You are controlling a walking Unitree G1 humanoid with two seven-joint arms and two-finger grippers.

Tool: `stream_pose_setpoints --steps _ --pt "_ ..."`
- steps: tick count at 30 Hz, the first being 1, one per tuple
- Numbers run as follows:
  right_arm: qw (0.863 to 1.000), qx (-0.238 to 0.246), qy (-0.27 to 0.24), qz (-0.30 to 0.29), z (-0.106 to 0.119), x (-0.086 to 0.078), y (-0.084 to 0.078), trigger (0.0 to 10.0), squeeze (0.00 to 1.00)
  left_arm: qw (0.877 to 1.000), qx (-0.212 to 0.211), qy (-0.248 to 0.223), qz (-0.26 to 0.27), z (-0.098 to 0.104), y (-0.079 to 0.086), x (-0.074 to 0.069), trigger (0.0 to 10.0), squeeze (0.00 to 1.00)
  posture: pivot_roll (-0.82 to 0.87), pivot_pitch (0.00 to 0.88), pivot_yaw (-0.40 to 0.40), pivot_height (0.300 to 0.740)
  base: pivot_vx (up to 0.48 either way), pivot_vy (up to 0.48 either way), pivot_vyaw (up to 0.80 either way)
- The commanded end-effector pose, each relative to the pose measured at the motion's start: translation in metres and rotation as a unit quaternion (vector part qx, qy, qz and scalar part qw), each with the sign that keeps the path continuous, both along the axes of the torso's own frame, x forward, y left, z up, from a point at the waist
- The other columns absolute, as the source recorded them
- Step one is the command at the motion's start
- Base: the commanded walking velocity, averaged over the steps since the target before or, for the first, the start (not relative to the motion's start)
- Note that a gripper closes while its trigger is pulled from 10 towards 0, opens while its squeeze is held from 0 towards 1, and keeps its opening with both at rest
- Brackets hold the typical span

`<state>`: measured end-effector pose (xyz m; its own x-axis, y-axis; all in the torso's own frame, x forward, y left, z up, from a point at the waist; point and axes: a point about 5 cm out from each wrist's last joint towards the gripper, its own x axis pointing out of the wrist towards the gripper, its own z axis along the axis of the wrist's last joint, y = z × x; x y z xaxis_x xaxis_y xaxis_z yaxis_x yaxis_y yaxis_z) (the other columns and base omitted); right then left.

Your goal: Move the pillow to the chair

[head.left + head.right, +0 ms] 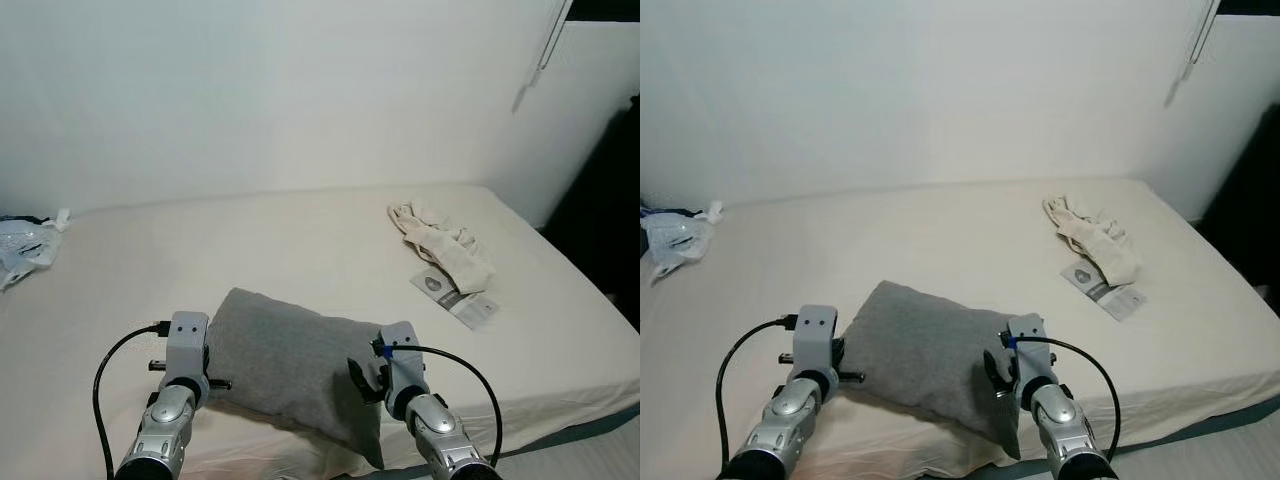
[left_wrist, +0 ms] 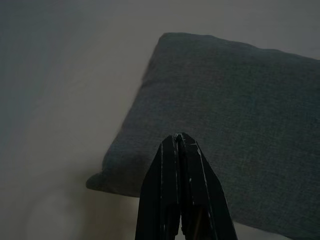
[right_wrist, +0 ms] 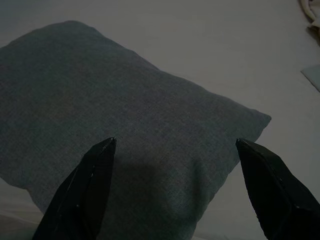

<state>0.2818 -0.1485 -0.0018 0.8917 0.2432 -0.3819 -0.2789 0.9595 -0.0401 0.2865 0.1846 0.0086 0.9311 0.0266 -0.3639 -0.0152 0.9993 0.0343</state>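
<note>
Left gripper (image 2: 178,137): its two black fingers are pressed together with nothing between them. It hangs just over the left end of the pillow.

Right gripper (image 3: 175,145): its two fingers are wide apart, and the pillow lies under the gap. It sits at the right end of the pillow.

Pillow (image 1: 290,360): a gray pillow lying flat on the bed, near the front edge, between the two arms. Its long side runs from left to right, from one gripper to the other. One corner hangs a little past the bed edge near the right arm.

Which arm is nearer: both are very close, one at each end. The right one looks more ready, I think, because it is spread over the cloth.

Bed (image 1: 300,240): cream sheet, reaching back to the white wall.

Paper packet (image 1: 455,296): flat on the bed, well past the right arm.

Bundle of pale cloth (image 1: 440,240): just behind the packet.

Plastic bag (image 1: 22,248): far off at the left edge of the bed.
</note>
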Motion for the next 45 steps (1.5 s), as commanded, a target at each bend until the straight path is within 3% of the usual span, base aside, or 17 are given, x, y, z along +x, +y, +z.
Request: stream_pose_setpoints --steps 1,10,15,24,25,38,41,42,43,44,45 --pt "1.0 -0.003 -0.002 0.0 0.002 0.002 -0.002 10.0 0.0 0.999 0.003 0.037 0.013 -0.009 0.004 -0.004 10.0 0.0 -0.06 0.047 -0.037 0.74 0.0 0.0 0.0" --pt "1.0 0.005 -0.004 0.003 0.001 0.0 0.0 10.0 0.0 1.0 -0.008 0.012 0.012 -0.004 0.003 -0.003 10.0 0.0 -0.06 0.049 -0.034 0.74 0.0 0.0 0.0" --pt "1.0 0.025 -0.005 0.007 0.003 0.003 0.007 10.0 0.0 0.999 -0.012 -0.001 -0.034 -0.004 -0.008 -0.005 10.0 0.0 -0.06 0.042 -0.028 0.74 0.0 0.0 0.0" --pt "1.0 0.024 -0.013 0.005 0.006 0.006 0.007 10.0 0.0 1.0 -0.017 0.0 -0.013 -0.004 0.0 -0.005 10.0 0.03 -0.06 0.04 -0.037 0.74 0.0 0.0 0.0" --pt "1.0 0.024 -0.014 0.006 0.007 0.006 0.007 10.0 0.0 1.0 -0.029 -0.007 -0.011 -0.003 0.0 -0.005 10.0 1.0 -0.06 0.04 -0.046 0.74 0.0 0.0 0.0" --pt "0.999 0.029 -0.022 0.011 0.009 0.007 0.006 10.0 0.0 1.0 -0.028 -0.011 -0.004 -0.003 -0.001 -0.005 10.0 1.0 -0.06 0.041 -0.053 0.74 0.0 0.0 0.0" --pt "0.999 0.032 -0.023 0.014 0.009 0.007 0.007 10.0 0.0 0.998 -0.053 -0.027 -0.013 0.0 -0.002 -0.006 10.0 1.0 -0.06 0.042 -0.051 0.74 0.0 0.0 0.0" --pt "0.998 0.064 -0.022 0.018 0.01 0.006 0.009 10.0 0.0 0.998 -0.05 -0.028 -0.013 0.001 -0.001 -0.006 10.0 1.0 -0.06 0.041 -0.051 0.74 0.0 0.0 0.0" --pt "0.997 0.078 -0.023 0.022 0.01 0.005 0.01 10.0 0.21 0.998 -0.05 -0.028 -0.011 0.0 -0.001 -0.006 10.0 1.0 -0.06 0.042 -0.05 0.74 0.0 0.0 0.0" --pt "0.995 0.094 -0.025 0.025 0.012 0.005 0.011 10.0 1.0 0.998 -0.051 -0.028 -0.009 0.0 0.0 -0.006 10.0 1.0 -0.06 0.043 -0.05 0.74 0.0 0.0 0.0" --pt "0.994 0.102 -0.027 0.026 0.012 0.005 0.011 10.0 1.0 0.998 -0.051 -0.028 -0.008 0.001 0.0 -0.006 10.0 1.0 -0.06 0.043 -0.05 0.74 0.0 0.0 0.0"
